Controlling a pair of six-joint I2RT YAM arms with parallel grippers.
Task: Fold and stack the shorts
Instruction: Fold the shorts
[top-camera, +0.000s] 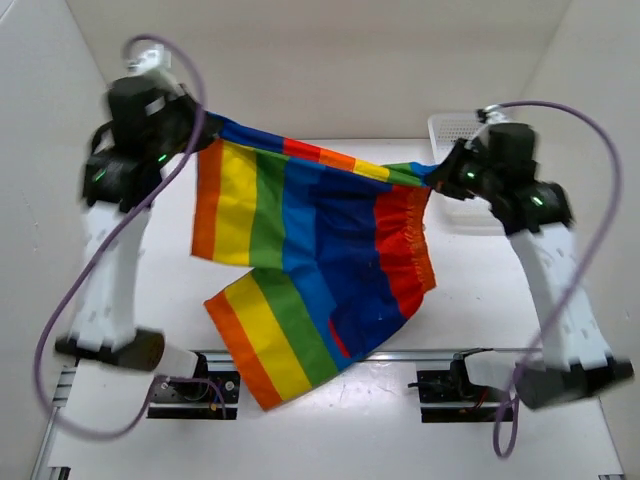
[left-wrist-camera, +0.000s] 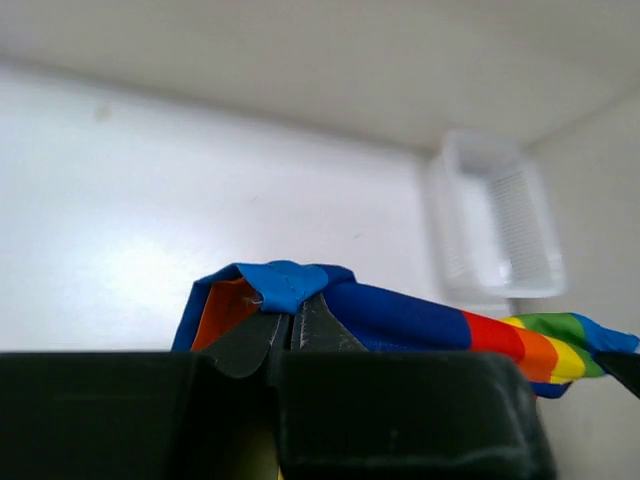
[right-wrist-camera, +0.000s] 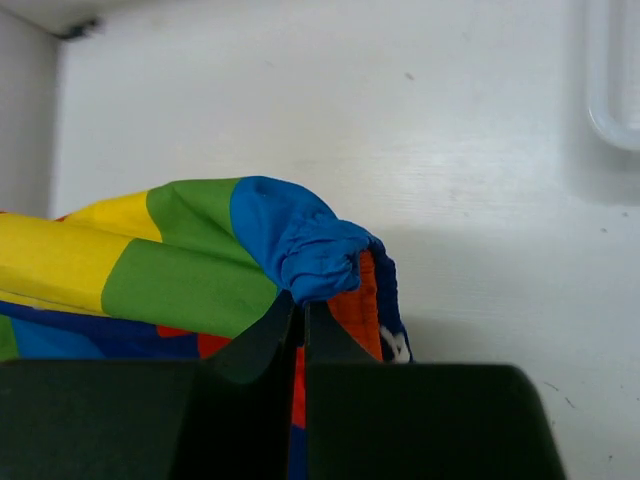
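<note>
Your left gripper (top-camera: 196, 132) is pinched tight on a blue corner of the shorts (top-camera: 320, 250). The striped cloth hangs spread between both arms above the table (top-camera: 480, 300), one leg drooping toward its near edge. Your right gripper (top-camera: 434, 180) pinches the gathered blue corner, just beside the white basket (top-camera: 452, 126).

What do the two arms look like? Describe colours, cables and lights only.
The left arm and right arm have white lower links and black upper joints dotted with small green lights. A lilac cable loops along each. The fingers are thin, dark grey, pointed blades on a black block.
</note>
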